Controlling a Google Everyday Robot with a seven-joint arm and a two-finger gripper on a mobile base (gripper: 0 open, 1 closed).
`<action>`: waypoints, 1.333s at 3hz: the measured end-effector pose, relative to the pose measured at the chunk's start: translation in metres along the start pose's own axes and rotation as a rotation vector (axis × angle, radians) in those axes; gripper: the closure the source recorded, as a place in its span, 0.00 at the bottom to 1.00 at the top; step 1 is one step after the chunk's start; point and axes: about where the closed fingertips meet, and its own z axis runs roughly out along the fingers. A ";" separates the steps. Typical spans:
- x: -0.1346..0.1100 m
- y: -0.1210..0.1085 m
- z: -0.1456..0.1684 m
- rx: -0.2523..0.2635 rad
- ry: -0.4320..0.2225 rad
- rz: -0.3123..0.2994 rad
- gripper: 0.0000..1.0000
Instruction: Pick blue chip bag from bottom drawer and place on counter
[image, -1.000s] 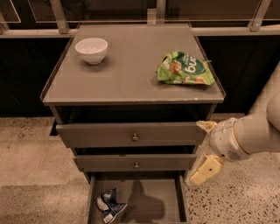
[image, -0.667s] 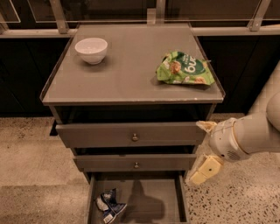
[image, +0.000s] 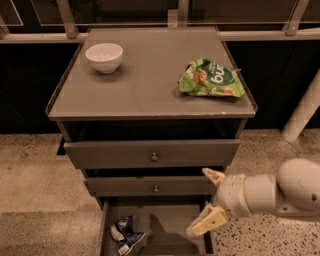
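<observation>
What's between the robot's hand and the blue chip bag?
Only bare drawer floor, as the camera view shows. The gripper hangs over the right side of the bottom drawer; the blue chip bag lies at its left.

arm (image: 296, 188): thick smooth off-white tube with a rounded end | wrist (image: 235, 195): white cylinder, faint ringed collar | gripper (image: 198, 202): below the front right corner of the bench (image: 150, 87) | fingers (image: 210, 220): two, pale cream-yellow, blunt and blocky, set wide apart
</observation>
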 end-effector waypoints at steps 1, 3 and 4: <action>0.026 0.005 0.060 -0.073 -0.094 0.062 0.00; 0.045 0.011 0.079 -0.056 -0.116 0.093 0.00; 0.063 0.006 0.114 -0.012 -0.110 0.065 0.00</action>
